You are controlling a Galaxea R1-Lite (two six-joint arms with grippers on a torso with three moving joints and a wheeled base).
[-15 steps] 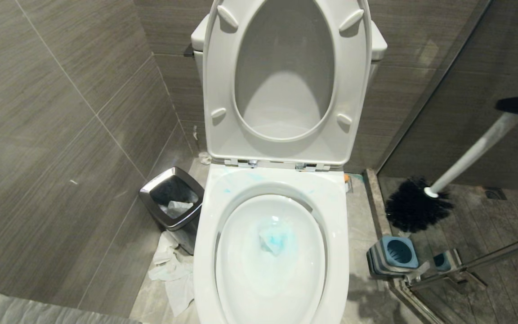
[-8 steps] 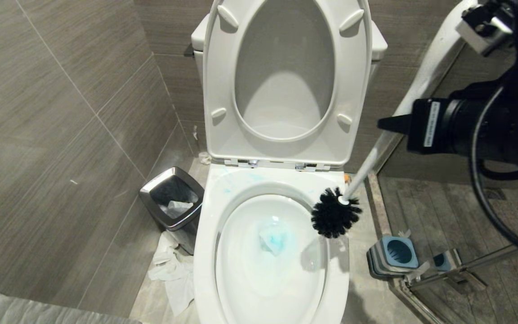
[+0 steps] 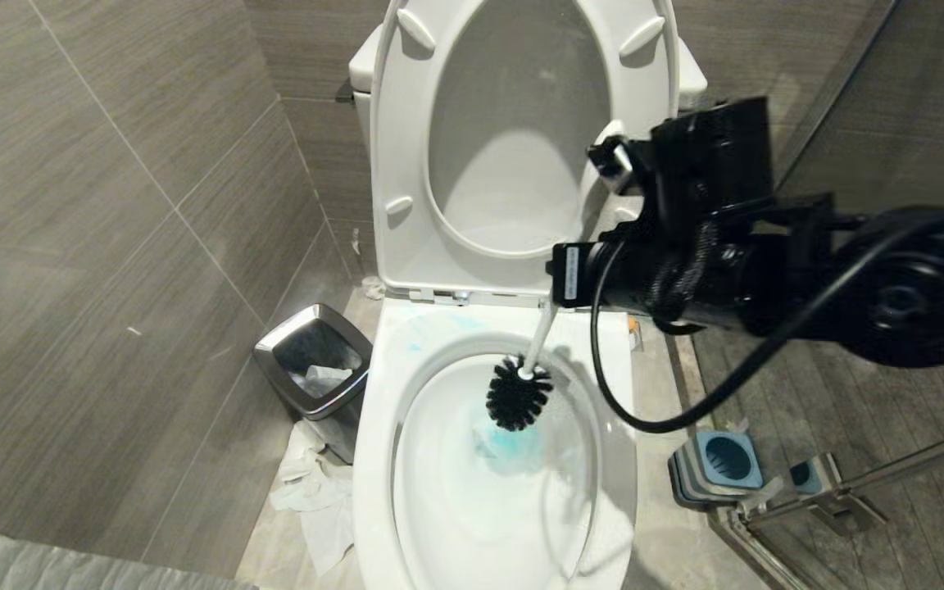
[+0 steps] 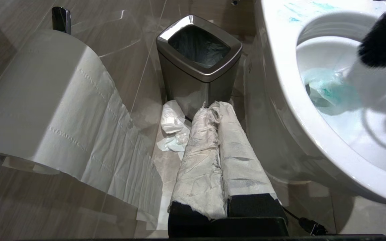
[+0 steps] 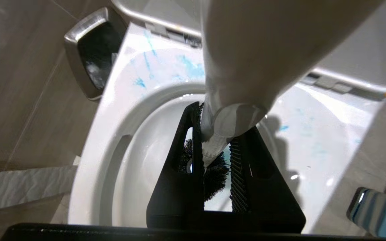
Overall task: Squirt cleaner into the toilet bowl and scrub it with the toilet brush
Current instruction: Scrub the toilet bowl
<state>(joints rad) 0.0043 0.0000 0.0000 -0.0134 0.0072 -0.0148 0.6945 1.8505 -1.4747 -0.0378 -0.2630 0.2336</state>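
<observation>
The toilet brush (image 5: 213,134) is being gripped between the nearly closed jaws of the right gripper (image 5: 214,157), seen in both the head and wrist views. Its handle is slanting down, with bristles below the jaws, inside the toilet bowl (image 3: 611,360), over the cleaner (image 3: 513,442).

The left gripper (image 4: 218,110) is being kept closed, empty, beside the bowl.

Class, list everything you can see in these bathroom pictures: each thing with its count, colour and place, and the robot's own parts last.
toilet bowl: one, white, centre, seat and lid raised.
cleaner: turquoise patch in the bowl, smears on the rim.
toilet brush: one, black bristles, white handle, head inside the bowl.
brush holder: one, blue-grey, floor right of the toilet.
bin: one, steel, black liner, left of the toilet.
crumpled tissue: white, floor by the bin.
toilet roll: one, white, left wall.
right end effector: black, shut on the brush handle, above the bowl.
left end effector: paper-wrapped, shut, low beside the toilet.
</observation>
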